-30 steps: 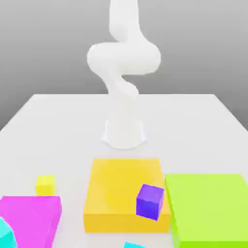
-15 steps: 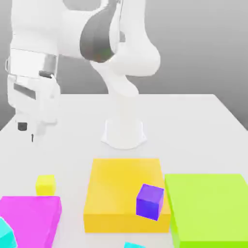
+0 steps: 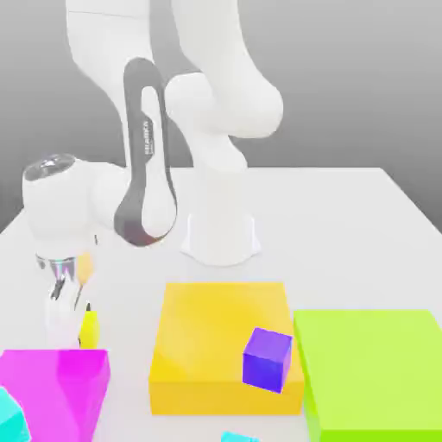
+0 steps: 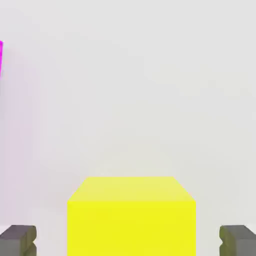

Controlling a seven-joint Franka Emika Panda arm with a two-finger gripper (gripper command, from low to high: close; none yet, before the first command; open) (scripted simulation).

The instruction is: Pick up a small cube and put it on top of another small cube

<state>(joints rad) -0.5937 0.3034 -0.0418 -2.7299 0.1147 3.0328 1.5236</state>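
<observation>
Yellow cube (image 4: 131, 227) is straddled by the spread gripper (image 4: 128, 241), bare gaps left either side, behind the magenta block (image 3: 56, 388); if closed off-centre, it could be nudged askew and gripped poorly.

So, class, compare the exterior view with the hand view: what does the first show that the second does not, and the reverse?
Exterior view: flat orange block, flat lime-green block, blue-violet cube, cyan cube at the left edge, white robot arm.
Hand view: a gap on each side of the bright yellow cube, between it and the open pincer's fingers.
Both: that yellow cube, the magenta block, the pincer, the pale tabletop.
</observation>
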